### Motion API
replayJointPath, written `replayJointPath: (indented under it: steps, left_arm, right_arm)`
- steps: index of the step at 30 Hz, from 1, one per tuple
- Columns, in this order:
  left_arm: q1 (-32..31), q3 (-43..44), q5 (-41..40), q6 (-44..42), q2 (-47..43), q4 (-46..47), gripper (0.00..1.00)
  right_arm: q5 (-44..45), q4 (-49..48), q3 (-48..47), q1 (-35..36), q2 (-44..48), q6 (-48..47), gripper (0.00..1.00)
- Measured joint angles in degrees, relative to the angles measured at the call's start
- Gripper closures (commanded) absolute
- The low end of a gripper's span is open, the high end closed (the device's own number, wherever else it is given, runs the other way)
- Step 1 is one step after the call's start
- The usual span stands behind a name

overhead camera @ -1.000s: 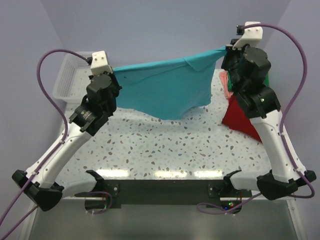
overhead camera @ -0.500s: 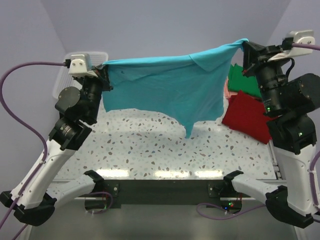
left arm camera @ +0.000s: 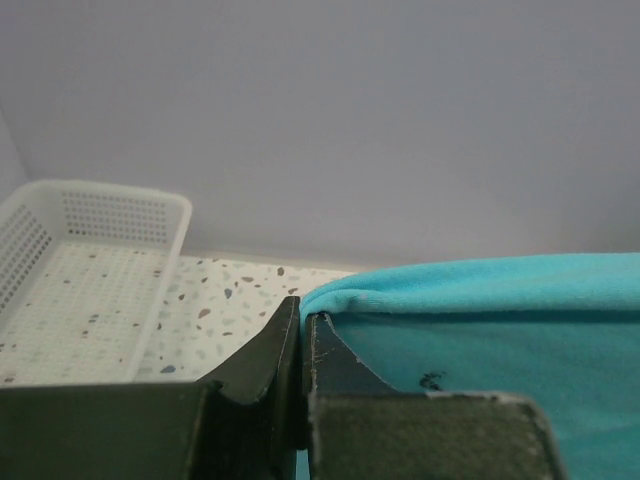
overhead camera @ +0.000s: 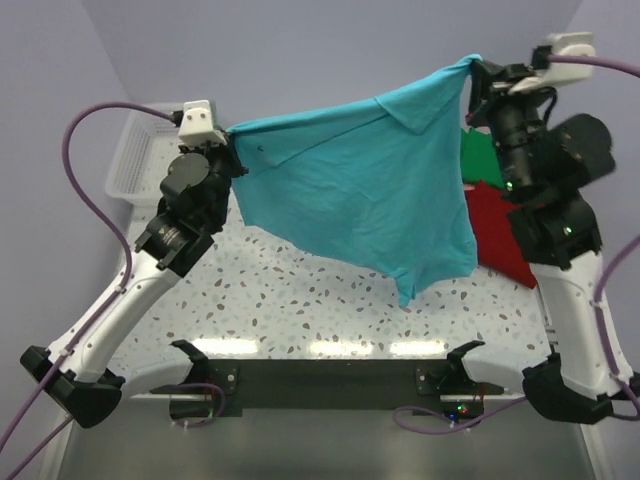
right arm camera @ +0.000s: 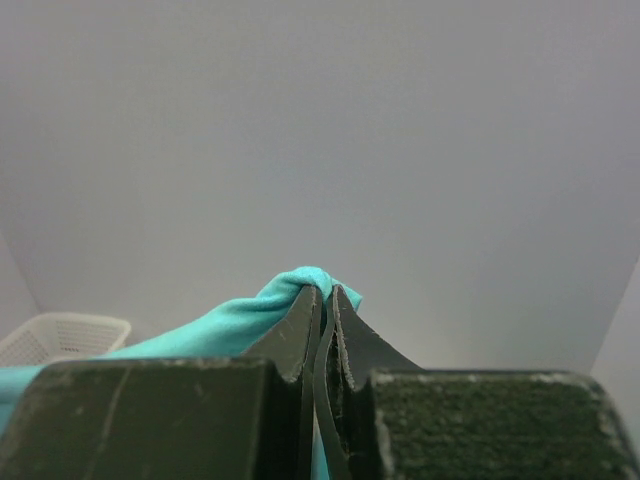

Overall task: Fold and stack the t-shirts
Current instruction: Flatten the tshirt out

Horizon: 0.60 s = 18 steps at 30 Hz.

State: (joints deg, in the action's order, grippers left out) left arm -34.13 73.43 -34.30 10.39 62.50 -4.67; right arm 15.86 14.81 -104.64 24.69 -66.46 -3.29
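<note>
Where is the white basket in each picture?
Top view: the white basket sits far left, behind the left arm.
Left wrist view: the white basket fills the lower left.
Right wrist view: the white basket is tiny, in the bottom-left corner.
Shared landmark: the turquoise t-shirt, in all three.

a white plastic lattice basket [overhead camera: 135, 152] sits at the far left corner of a white table [overhead camera: 300, 300] flecked with dark speckles. pale lavender walls [overhead camera: 300, 50] rise behind it. a dark strip [overhead camera: 330, 378] edges the table's near side.
</note>
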Motion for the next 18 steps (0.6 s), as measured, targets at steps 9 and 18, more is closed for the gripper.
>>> replayJointPath:
  steps: [9,18]
  left_arm:
    - [0.3,-5.7,-5.6,2.0,13.2,4.3,1.00]
    - [3.0,-8.7,-12.9,4.6,33.5,6.3,1.00]
  right_arm:
    - [2.7,-7.1,10.6,-0.3,-19.5,0.1,1.00]
    - [2.6,-11.0,12.4,-1.1,-41.5,1.3,1.00]
